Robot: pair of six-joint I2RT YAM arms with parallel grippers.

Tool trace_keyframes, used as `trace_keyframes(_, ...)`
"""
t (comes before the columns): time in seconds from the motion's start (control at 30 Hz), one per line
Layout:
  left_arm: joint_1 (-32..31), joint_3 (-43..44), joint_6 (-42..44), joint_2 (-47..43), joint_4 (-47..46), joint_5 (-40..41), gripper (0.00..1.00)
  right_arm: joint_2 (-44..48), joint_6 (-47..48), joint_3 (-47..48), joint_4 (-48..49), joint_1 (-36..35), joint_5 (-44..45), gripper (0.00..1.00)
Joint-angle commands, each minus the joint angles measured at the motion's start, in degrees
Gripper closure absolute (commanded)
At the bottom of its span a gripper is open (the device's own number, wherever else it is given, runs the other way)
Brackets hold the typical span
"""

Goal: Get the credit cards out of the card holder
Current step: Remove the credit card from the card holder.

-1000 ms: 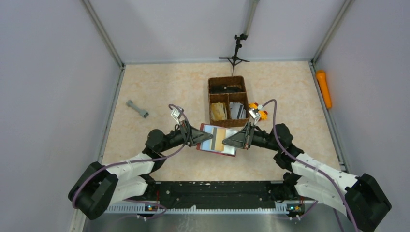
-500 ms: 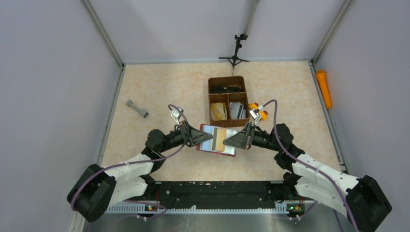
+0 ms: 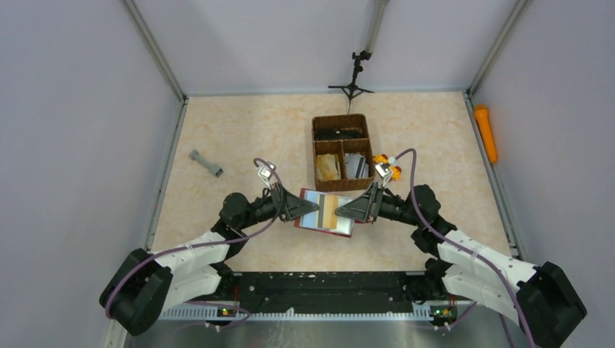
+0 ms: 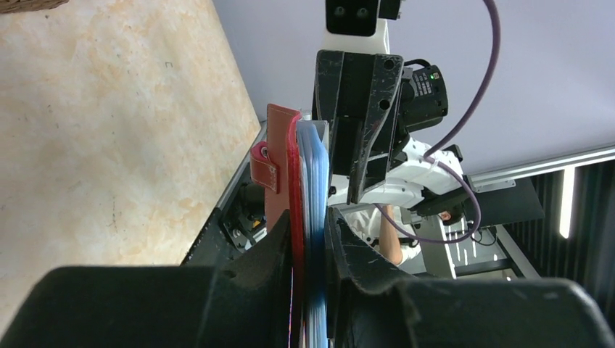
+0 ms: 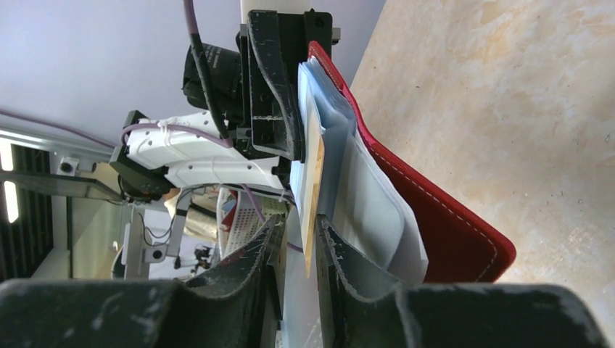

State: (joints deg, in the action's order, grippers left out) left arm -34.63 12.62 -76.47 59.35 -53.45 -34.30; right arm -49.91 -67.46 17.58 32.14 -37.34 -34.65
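The dark red card holder (image 5: 435, 217) hangs open a little above the worktop (image 3: 239, 138), just in front of the woven basket (image 3: 339, 117), carried between the two arms. The left fingers (image 4: 272, 243) are pressed tight on one edge of it, red cover and bluish sleeves together. The right fingers (image 5: 254, 268) are nearly closed on the opposite edge, where the credit cards (image 5: 314, 174) stick out, with a tan card loose between them.

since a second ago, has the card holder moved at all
Hardly: in the top view the card holder is in about the same spot, in front of the basket.
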Motion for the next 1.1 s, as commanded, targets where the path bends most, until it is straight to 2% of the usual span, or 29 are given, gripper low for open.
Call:
trace_keyframes(0.0, 0.14, 2.15, 1.66, -0.72, -1.24, -1.19, 1.00, -2.20, -1.58, -0.89, 8.42, 0.78, -1.44, 0.76)
trace_keyframes(0.3, 0.08, 2.35, 1.46, 0.57, -2.49, -1.63, 1.00, -4.45, -2.09, -0.64, 10.46, 0.78, -2.12, 0.77)
trace_keyframes(0.4, 0.13, 2.39, 0.87, 1.08, -3.46, -1.72, 1.00, -4.58, -1.31, -0.23, 8.61, 0.74, -1.92, 0.83)
trace_keyframes(0.47, 0.08, 2.61, 0.62, 1.53, -3.80, -1.81, 1.00, -4.60, -0.62, 0.09, 6.67, 0.79, -1.65, 0.96)
trace_keyframes(0.5, 0.09, 2.79, 0.62, 1.76, -3.71, -1.96, 1.00, -4.61, -0.19, 0.28, 5.86, 0.75, -1.57, 1.00)
trace_keyframes(0.53, 0.10, 2.88, 0.68, 2.04, -3.64, -2.06, 1.00, -4.57, 0.31, 0.40, 4.88, 0.78, -1.49, 1.00)
trace_keyframes(0.6, 0.15, 3.08, 1.00, 2.45, -3.32, -2.41, 0.91, -4.15, 1.32, 0.91, 2.16, 0.73, -1.05, 1.00)
trace_keyframes(0.7, 0.13, 3.24, 2.00, 2.32, -2.60, -2.57, 0.87, -2.54, 3.78, 1.86, -3.62, 0.78, 0.62, 1.00)
trace_keyframes(0.73, 0.12, 3.20, 2.33, 2.07, -2.17, -2.49, 0.88, -1.89, 4.49, 2.18, -5.50, 0.78, 1.17, 1.00)
trace_keyframes(0.8, 0.10, 3.26, 3.24, 1.27, -1.22, -2.51, 1.00, -0.26, 6.20, 3.04, -9.17, 0.85, 2.28, 1.00)
trace_keyframes(1.07, 1.09, 1.84, 2.72, -3.28, 3.07, 1.04, 1.00, 3.44, 10.48, 5.55, -19.12, 2.11, 4.05, 1.00)
